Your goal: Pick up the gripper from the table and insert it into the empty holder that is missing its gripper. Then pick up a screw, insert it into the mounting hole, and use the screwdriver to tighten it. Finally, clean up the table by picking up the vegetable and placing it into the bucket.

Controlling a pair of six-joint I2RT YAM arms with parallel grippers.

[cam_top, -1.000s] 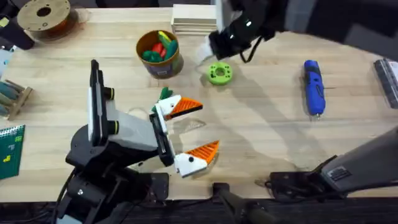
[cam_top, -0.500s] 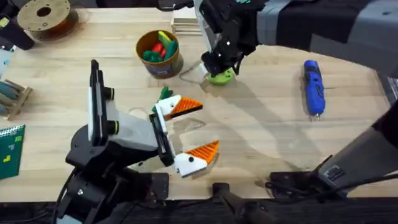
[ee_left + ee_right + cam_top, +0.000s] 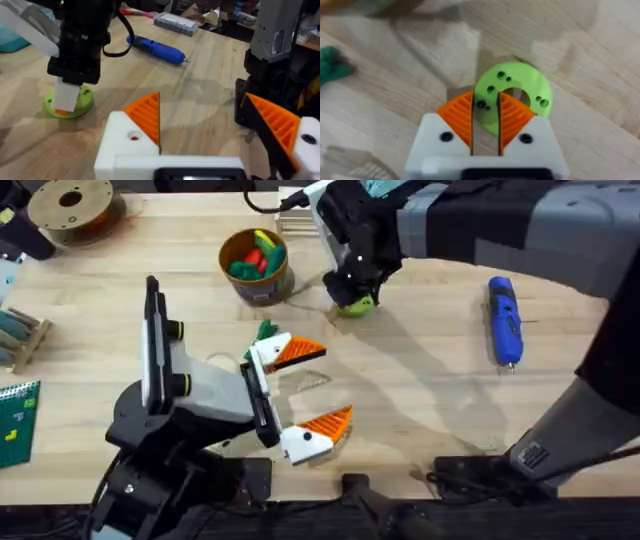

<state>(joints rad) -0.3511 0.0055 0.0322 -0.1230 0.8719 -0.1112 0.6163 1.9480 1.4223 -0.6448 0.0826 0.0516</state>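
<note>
Right tool [image 3: 485, 131]: mine, lowered over the green disc [image 3: 514, 95] at the far middle of the table [image 3: 420, 400]. Its two orange ribbed pads [image 3: 458, 117] stand narrow, a thin slot between them, nothing gripped — the tips sit at the disc's near rim, over its holes.
Right tool, overhead: [image 3: 352, 285] dark body above the disc [image 3: 357, 304], just right of the bucket.
Left tool [image 3: 300, 395]: mine, parked near the front of the table, spread wide and empty; two orange fingers counted, each in a white holder [image 3: 298, 443].
Left tool, wrist view: [image 3: 215, 125] both fingers [image 3: 146, 116] in place.
Screwdriver [image 3: 504, 320]: one, blue, lying flat on the table's right side, well apart from both tools; seen also from the left wrist [image 3: 156, 48].
Bucket [image 3: 258, 267]: one, brown-orange wall, far centre-left; green, red and yellow toy produce [image 3: 255, 256] inside.
Vegetable [image 3: 265, 331]: one dark green leafy piece on the table, just beyond my left tool's upper finger; its edge seen from the right wrist [image 3: 332, 67].
Screws: count cannot be told.
Green disc from left wrist: [image 3: 75, 102] one, flat, right tool touching or just above it.
</note>
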